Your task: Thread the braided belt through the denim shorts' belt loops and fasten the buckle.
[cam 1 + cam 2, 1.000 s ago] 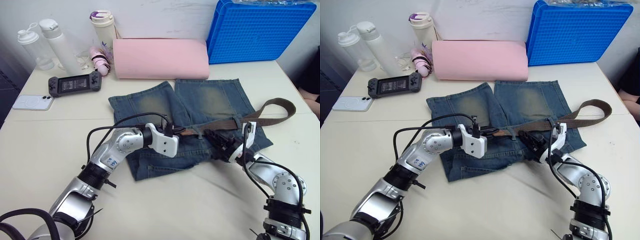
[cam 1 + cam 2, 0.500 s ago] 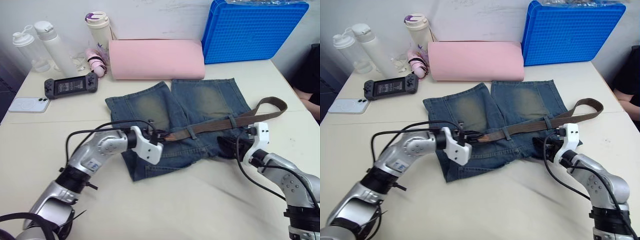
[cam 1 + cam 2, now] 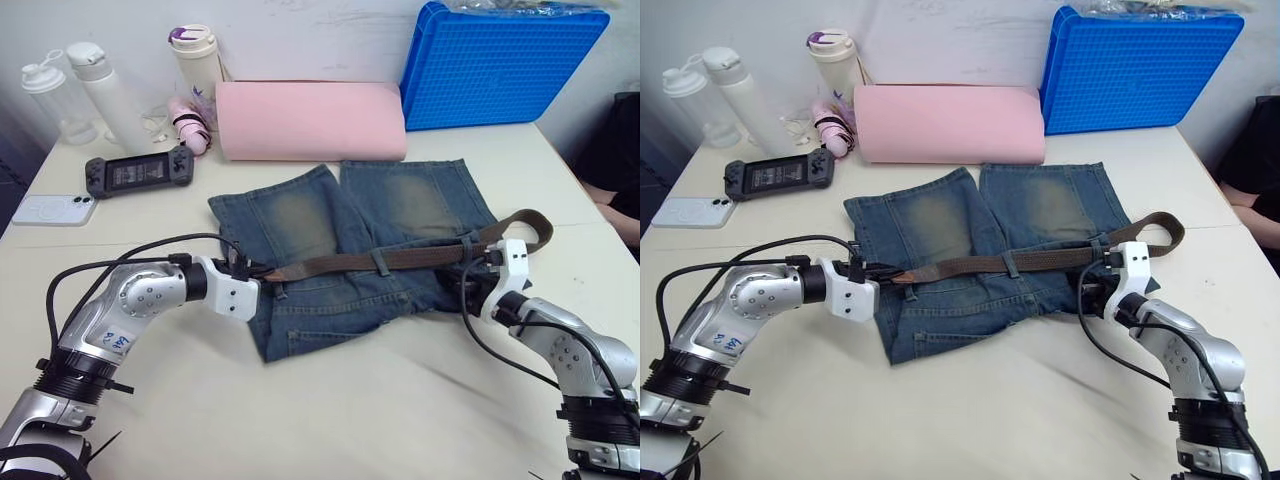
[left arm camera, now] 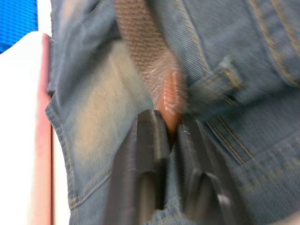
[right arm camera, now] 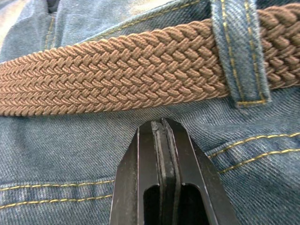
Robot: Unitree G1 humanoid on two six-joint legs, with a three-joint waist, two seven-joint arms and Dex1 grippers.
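We're at a cream table (image 3: 330, 410) against a white wall, with a blue crate (image 3: 500, 60) at its far right corner, a pink foam roll (image 3: 310, 118) along the far edge, and bottles (image 3: 95, 85), a handheld console (image 3: 138, 170) and a phone (image 3: 52, 208) at the far left. The denim shorts (image 3: 350, 250) lie mid-table. Our left gripper (image 4: 169, 136) is clamped on the braided belt's (image 3: 380, 260) tip; since half a second ago it's dragged that end toward the shorts' left edge, and the loop of slack on the right has shrunk. Our right gripper (image 5: 161, 140) is closed and empty, pressed on the denim just beside a belt loop (image 5: 236, 51).
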